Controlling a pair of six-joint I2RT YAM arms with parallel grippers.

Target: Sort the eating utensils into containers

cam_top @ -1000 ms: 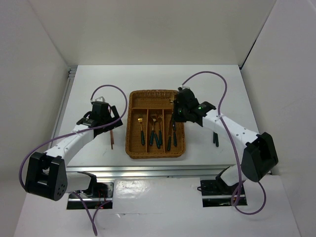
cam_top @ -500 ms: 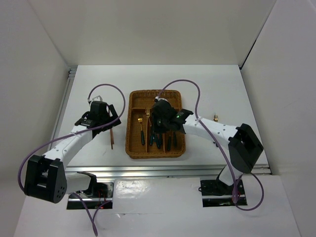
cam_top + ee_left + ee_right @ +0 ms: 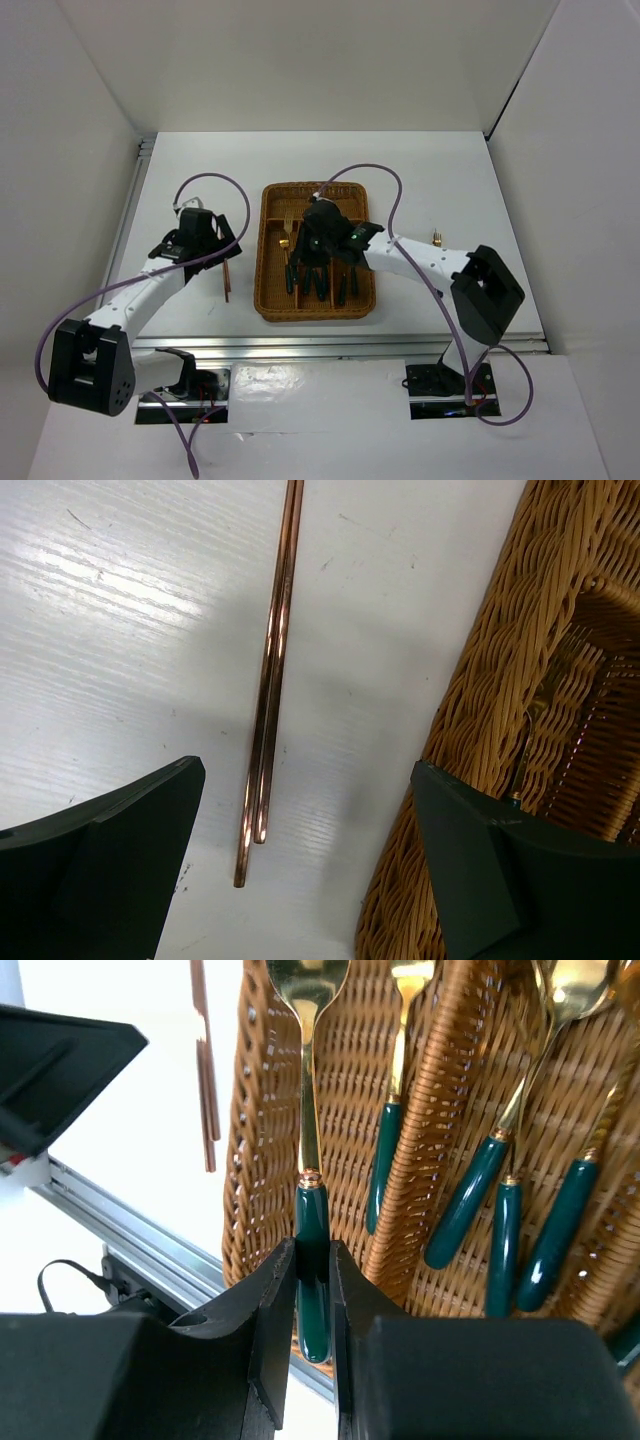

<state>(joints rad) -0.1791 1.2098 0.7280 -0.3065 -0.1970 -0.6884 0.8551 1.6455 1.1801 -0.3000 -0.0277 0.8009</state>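
The white bench (image 3: 450,180) carries the wicker cutlery tray (image 3: 268,290), and the right arm reaches across the tray's long slots. The right fingers (image 3: 270,1320) pinch the dark green handle of a gold-headed fork (image 3: 311,1230), gripping low on the handle. The fork hangs over the tray's outermost long slot and clear of that slot's outer wall, its handle end inside the near rim.

To place it well, I would first line the fork up with the slot, so that handle and head both clear the wicker. I would then lower it until it nearly rests before letting go, keeping off the fork (image 3: 386,1160) already lying there. The left fingers (image 3: 110,870), spread wide, straddle the two chopsticks (image 3: 272,680) lying together on the bench just beside the tray. They should come straight down and close across both sticks.
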